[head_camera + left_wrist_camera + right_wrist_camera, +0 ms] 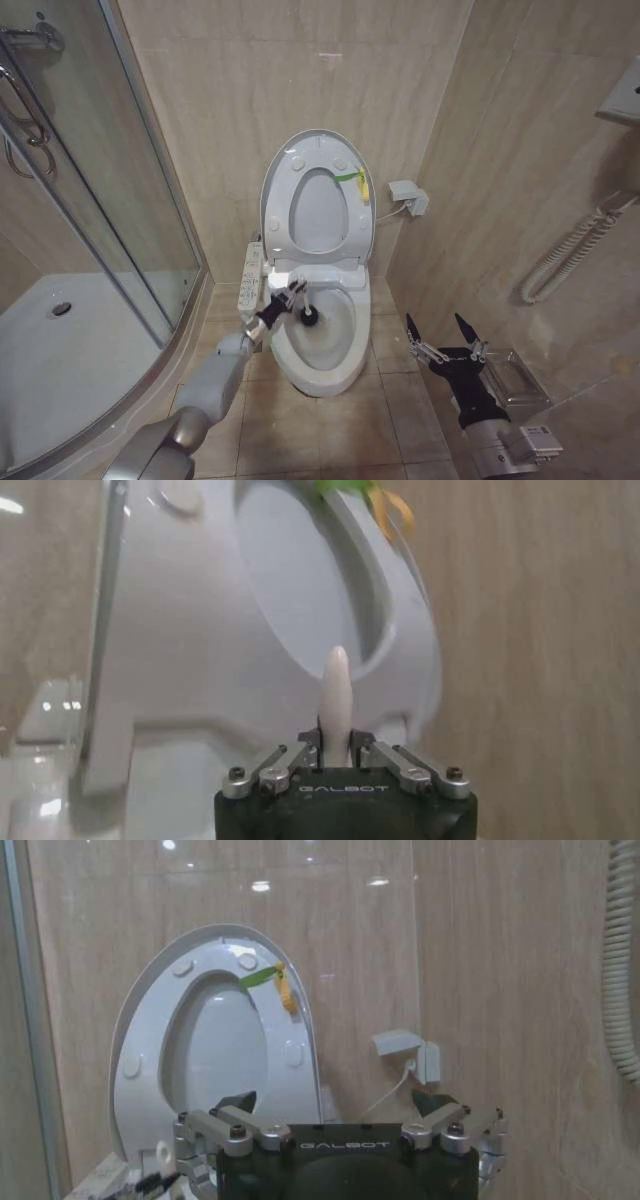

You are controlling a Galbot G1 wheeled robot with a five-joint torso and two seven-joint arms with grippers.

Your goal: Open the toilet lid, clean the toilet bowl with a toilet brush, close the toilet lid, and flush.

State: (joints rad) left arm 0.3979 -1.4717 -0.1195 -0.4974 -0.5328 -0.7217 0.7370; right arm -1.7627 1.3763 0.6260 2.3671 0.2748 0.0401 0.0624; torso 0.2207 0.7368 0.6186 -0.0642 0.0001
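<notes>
The toilet lid (318,215) stands raised against the back wall, with the ring seat (285,190) up in front of it. Below lies the open white toilet bowl (335,365). My left gripper (290,294) hovers over the bowl's left rim, shut on the toilet brush. The brush's dark head (308,317) is down inside the bowl. In the left wrist view the white handle (337,694) sticks out from between the shut fingers of the left gripper (338,742). My right gripper (440,332) waits open over the floor to the right of the toilet, facing the raised lid (150,1035).
A long button panel (251,276) runs along the bowl's left side. The curved glass shower enclosure (120,200) and its tray (60,340) take up the left. A white wall box (408,195) with a cable, a coiled hose (570,255) and a metal fixture (512,375) are on the right.
</notes>
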